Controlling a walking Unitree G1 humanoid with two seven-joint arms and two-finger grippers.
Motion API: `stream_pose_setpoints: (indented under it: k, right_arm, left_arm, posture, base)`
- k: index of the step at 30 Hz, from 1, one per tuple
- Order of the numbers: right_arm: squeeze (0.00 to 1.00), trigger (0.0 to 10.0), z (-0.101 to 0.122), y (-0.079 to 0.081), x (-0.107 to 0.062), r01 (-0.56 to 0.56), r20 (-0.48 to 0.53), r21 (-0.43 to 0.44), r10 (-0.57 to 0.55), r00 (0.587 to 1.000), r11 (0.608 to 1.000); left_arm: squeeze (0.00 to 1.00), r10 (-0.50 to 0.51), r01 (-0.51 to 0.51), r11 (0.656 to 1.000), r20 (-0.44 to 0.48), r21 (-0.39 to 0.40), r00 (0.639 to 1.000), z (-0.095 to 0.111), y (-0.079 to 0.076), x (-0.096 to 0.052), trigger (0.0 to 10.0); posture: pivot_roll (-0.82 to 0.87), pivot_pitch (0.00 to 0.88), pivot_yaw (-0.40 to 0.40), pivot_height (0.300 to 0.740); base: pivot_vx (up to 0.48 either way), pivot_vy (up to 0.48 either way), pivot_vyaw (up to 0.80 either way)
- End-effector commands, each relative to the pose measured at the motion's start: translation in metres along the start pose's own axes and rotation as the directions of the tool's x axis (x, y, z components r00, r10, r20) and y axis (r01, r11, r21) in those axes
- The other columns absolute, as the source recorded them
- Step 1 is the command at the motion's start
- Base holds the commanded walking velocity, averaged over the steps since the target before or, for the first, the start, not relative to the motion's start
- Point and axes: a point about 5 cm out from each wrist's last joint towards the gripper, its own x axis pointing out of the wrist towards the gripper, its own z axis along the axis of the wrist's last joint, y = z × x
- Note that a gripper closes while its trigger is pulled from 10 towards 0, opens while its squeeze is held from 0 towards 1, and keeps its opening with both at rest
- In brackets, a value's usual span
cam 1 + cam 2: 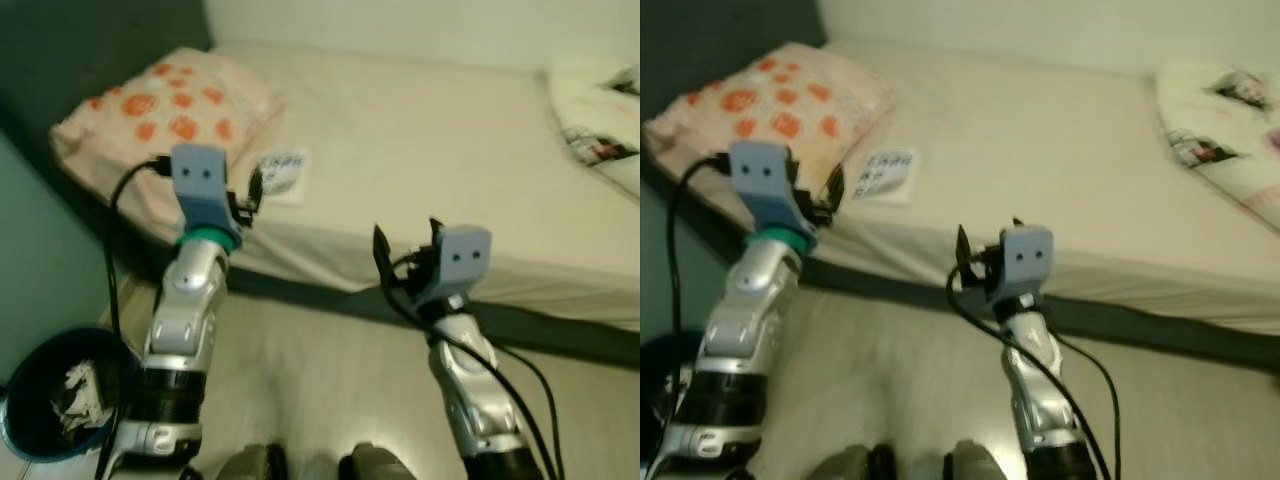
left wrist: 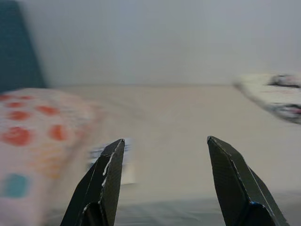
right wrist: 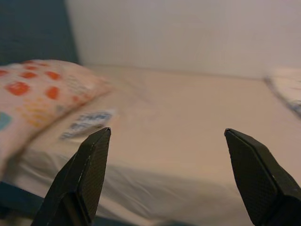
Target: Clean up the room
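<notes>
The bed (image 1: pixel 430 150), a broad soft cream sheet, carries a plump orange-dotted pillow (image 1: pixel 165 110) at 10 o'clock. Beside it lies a flat printed packet (image 1: pixel 282 175), likely the litter to clear. Both the left tool (image 2: pixel 162 183) and right tool (image 3: pixel 167 176) are raised toward it, fingers spread, empty. A round blue bin (image 1: pixel 55 405) waits at 8 o'clock.

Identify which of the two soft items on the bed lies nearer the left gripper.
The pillow with orange spots, at the head of the bed just beyond the left gripper. The white printed bedding lies at the far right end.
</notes>
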Motion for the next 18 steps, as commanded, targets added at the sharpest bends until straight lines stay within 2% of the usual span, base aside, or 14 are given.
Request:
stream_pose_setpoints:
  k: [1,18]
  right_arm:
    - [0.00,10.0,-0.0029,0.0025,-0.0012,-0.005,-0.014,0.013,0.006,1.000,1.000]
    - [0.00,10.0,-0.0021,0.0018,-0.0013,0.000,-0.011,0.021,0.000,1.000,1.000]
  left_arm:
    - [0.00,-0.001,0.001,1.000,-0.021,-0.012,1.000,-0.0034,0.0018,-0.0017,10.0]
    - [0.00,-0.004,0.004,1.000,-0.024,0.007,1.000,-0.0062,0.0042,-0.0037,10.0]
  posture:
    - [-0.15,0.039,0.036,0.740]
    - [-0.15,0.043,0.043,0.740]
  base:
    - [0.000,0.000,-0.80]
    - [0.000,0.000,-0.80]
